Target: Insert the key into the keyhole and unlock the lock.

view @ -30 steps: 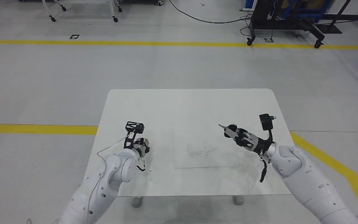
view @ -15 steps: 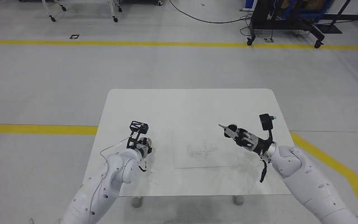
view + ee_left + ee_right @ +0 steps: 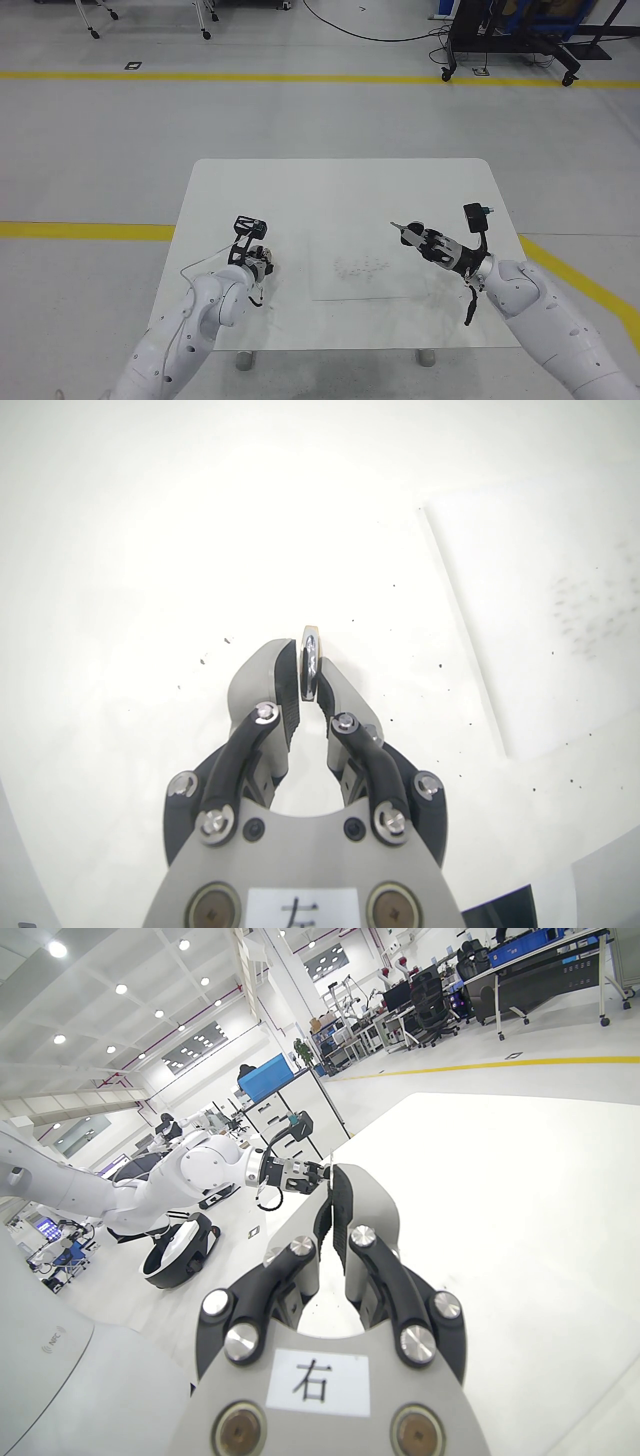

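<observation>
Between the black ribbed pads of your left gripper sits a small flat metal piece, silver with a brass-yellow rim. It stands edge-on between the slightly open pads and pokes past the fingertips; from this angle you cannot tell whether it is the lock. That gripper is over the near left part of the white table.

Well apart from it, over the right side, your right gripper has its pads pressed on a thin flat silver key. The key's blade juts from the tips toward the left arm.

On the tabletop between the two lies a thin white rectangular sheet with a patch of grey specks. Yellow floor lines run past the table.
</observation>
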